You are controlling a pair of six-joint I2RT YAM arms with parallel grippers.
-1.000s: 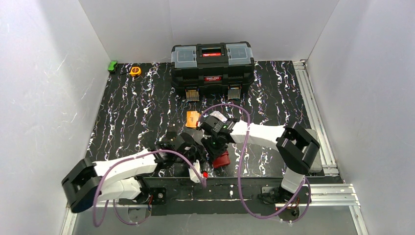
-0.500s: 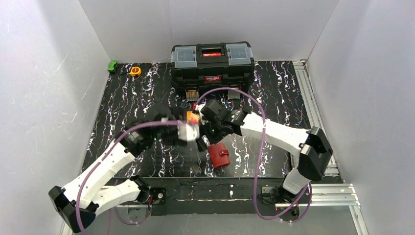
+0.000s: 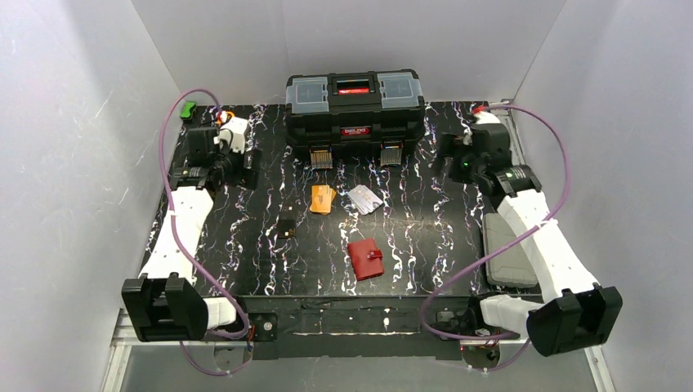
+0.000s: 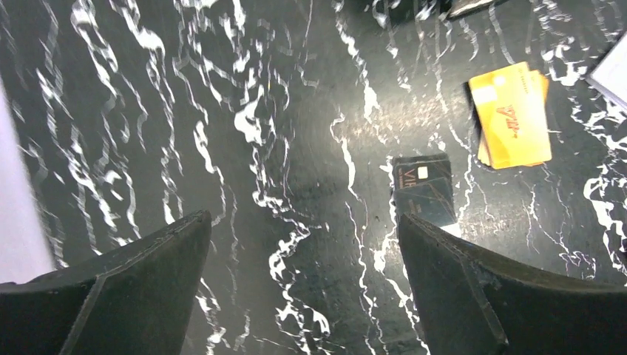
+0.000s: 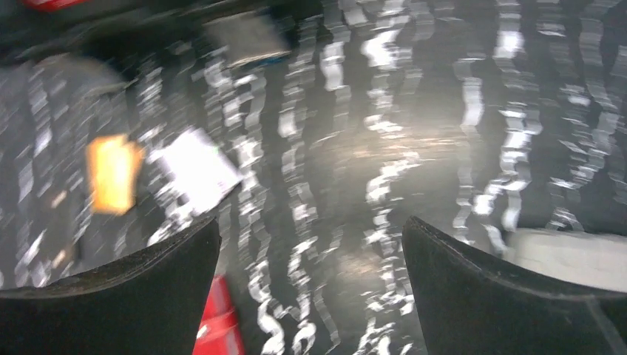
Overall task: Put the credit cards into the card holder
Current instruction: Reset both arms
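The red card holder (image 3: 365,259) lies shut near the table's front middle; its edge shows blurred in the right wrist view (image 5: 220,325). Beyond it lie an orange pile of credit cards (image 3: 323,198) (image 4: 510,115) (image 5: 111,171), a whitish-grey pile (image 3: 364,198) (image 5: 194,170) and a small pile of dark cards (image 3: 286,229) (image 4: 423,188). My left gripper (image 3: 248,166) (image 4: 302,218) hangs open over the far left of the table, empty. My right gripper (image 3: 448,159) (image 5: 310,222) hangs open over the far right, also empty. Both are well away from the cards and the holder.
A big black toolbox (image 3: 355,106) stands at the back middle. A green object (image 3: 189,109) sits in the back left corner. A grey pad (image 3: 507,249) (image 5: 577,255) lies at the right edge. White walls close in three sides.
Both grippers opened and swung away from the table's middle, the left to the far left, the right to the far right. The card holder now lies uncovered.
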